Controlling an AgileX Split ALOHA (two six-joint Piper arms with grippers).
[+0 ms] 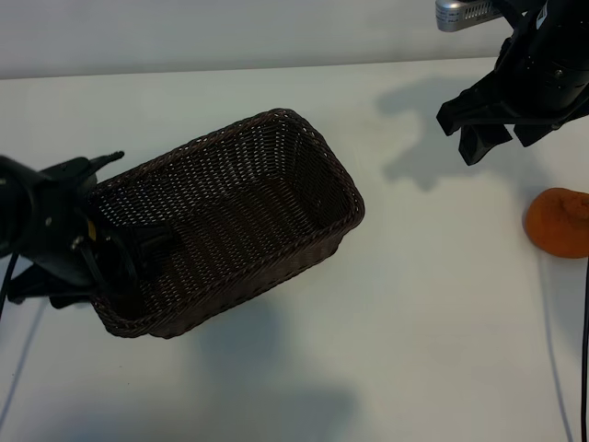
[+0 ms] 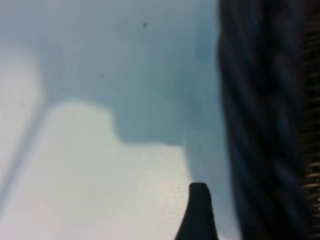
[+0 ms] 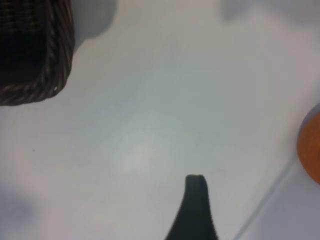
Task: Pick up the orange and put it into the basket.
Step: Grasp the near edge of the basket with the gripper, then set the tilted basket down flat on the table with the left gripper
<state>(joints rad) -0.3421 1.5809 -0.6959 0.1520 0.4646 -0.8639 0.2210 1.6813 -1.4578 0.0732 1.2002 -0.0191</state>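
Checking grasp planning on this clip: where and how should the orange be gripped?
Across its widest middle, from straight above. The orange sits low and slightly flattened on the bare table, with nothing crowding it. The open right pincer, already pointing downward, hangs nearest.

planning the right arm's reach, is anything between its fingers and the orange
Nothing visible. The right gripper hangs open above bare white table, and the orange lies on the table near the exterior view's right edge, with only table between them. The basket sits well off toward the left arm.
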